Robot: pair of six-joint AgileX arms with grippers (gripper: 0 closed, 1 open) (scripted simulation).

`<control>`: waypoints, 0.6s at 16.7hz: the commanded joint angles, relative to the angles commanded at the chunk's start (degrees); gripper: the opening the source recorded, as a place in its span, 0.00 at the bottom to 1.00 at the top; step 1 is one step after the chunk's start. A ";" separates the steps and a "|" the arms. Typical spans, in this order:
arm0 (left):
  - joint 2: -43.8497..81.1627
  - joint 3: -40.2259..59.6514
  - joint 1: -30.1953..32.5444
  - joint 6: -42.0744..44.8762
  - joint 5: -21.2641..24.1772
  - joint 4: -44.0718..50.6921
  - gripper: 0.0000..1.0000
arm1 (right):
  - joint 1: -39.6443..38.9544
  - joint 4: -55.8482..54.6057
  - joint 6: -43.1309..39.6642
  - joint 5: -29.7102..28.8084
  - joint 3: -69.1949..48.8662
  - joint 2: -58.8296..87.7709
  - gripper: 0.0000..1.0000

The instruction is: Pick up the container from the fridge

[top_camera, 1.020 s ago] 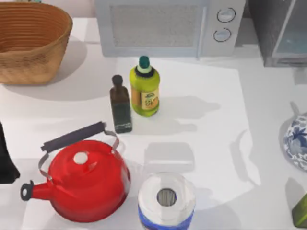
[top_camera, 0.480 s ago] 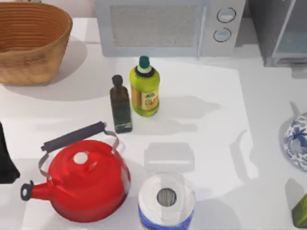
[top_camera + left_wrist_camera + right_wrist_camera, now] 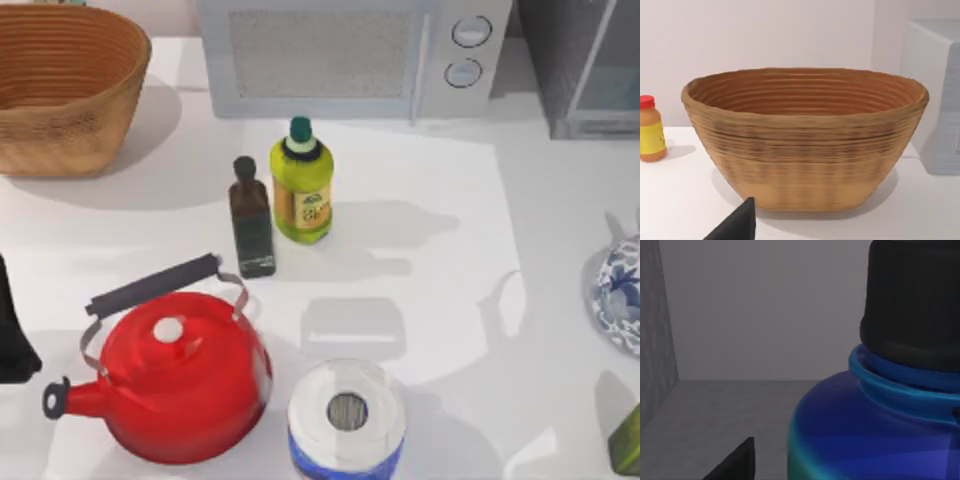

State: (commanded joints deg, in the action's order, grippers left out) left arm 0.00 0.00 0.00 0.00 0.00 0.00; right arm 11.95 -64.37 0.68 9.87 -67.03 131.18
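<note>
Right pincer inside the fridge, container right in front of it

Right pincer (image 3: pixel 737 463) is nosed into the fridge (image 3: pixel 765 315), and honestly I can't tell if it's wide or narrow from here. The container (image 3: pixel 865 440), blue body with a dark cap, sits just ahead of it and looks off-centre, with the grey shelf and back wall beyond. If it were me, I'd line up on the body first, grab below the cap where it's widest, squeeze gently since round sides slip, then lift clear of the shelf before backing out. Left pincer (image 3: pixel 737 225) is parked facing the basket (image 3: pixel 805 140), grip unclear too.
</note>
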 joint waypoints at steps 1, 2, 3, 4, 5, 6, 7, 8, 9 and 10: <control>0.00 0.00 0.00 0.00 0.00 0.00 1.00 | 0.00 0.00 0.00 0.00 0.00 0.00 1.00; 0.00 0.00 0.00 0.00 0.00 0.00 1.00 | 0.00 0.00 0.00 0.00 0.00 0.00 1.00; 0.00 0.00 0.00 0.00 0.00 0.00 1.00 | 0.00 0.00 0.00 0.00 0.00 0.00 0.92; 0.00 0.00 0.00 0.00 0.00 0.00 1.00 | 0.00 0.00 0.00 0.00 0.00 0.00 0.85; 0.00 0.00 0.00 0.00 0.00 0.00 1.00 | 0.00 0.00 0.00 0.00 0.00 0.00 0.77; 0.00 0.00 0.00 0.00 0.00 0.00 1.00 | 0.00 0.00 0.00 0.00 0.00 0.00 0.70; 0.00 0.00 0.00 0.00 0.00 0.00 1.00 | 0.00 0.00 0.00 0.00 0.00 0.00 0.62; 0.00 0.00 0.00 0.00 0.00 0.00 1.00 | 0.00 0.00 0.00 0.00 0.00 0.00 0.55; 0.00 0.00 0.00 0.00 0.00 0.00 1.00 | 0.00 0.00 0.00 0.00 0.00 0.00 0.47; 0.00 0.00 0.00 0.00 0.00 0.00 1.00 | 0.00 0.00 0.00 0.00 0.00 0.00 0.40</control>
State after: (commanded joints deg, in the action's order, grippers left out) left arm 0.00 0.00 0.00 0.00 0.00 0.00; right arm 11.95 -64.37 0.68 9.87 -67.03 131.18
